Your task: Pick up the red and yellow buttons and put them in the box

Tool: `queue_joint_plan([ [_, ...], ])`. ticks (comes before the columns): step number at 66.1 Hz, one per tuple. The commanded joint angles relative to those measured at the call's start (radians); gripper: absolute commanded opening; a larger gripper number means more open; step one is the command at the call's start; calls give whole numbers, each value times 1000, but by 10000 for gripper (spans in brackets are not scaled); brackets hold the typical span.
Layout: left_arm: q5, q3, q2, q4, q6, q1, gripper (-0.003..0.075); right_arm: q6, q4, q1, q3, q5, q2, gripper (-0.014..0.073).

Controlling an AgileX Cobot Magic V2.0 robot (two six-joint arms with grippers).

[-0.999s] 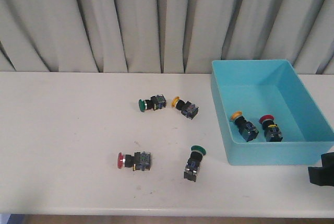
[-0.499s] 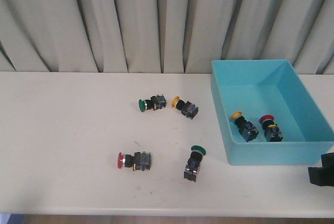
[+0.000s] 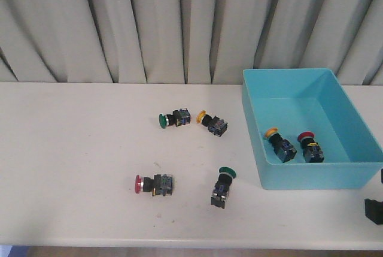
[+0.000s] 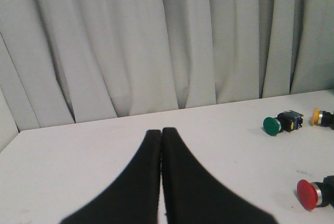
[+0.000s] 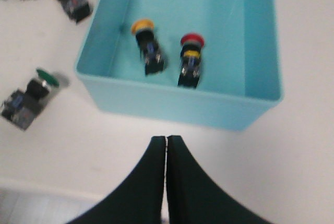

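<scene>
Both black tapered grippers, left (image 4: 161, 143) and right (image 5: 166, 148), are pressed closed on nothing. Inside the smooth turquoise plastic box (image 3: 254, 128), a yellow-capped button (image 3: 280, 144) and red-capped button (image 3: 310, 146) lie, caps toward eleven o'clock. On the white table (image 3: 72, 167), another red-capped button (image 3: 153, 184) points nine o'clock.

Pleated grey curtain (image 3: 149, 26) behind white table (image 3: 72, 167).
</scene>
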Motion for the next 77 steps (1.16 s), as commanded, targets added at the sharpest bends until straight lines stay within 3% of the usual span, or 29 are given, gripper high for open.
queue_joint_plan([
  [1, -73, 52, -13, -11, 0, -1, -8, -12, -10, -6, 93, -227, -185, -4],
  [16, -73, 52, -13, -11, 0, -1, -8, 4, -7, -6, 269, -278, -544, -3],
  [26, -73, 52, -13, -11, 0, -1, -8, 186, -148, -6, 411, -369, -669, -3],
  [29, -73, 52, -13, -11, 0, -1, -8, 251, -171, -6, 452, -405, -689, -3],
  [36, -73, 52, -13, -11, 0, -1, -8, 248, -164, -6, 557, -543, -704, -3],
  [77, -73, 52, -13, -11, 0, -1, -8, 227, -137, -6, 555, -522, -704, -3],
])
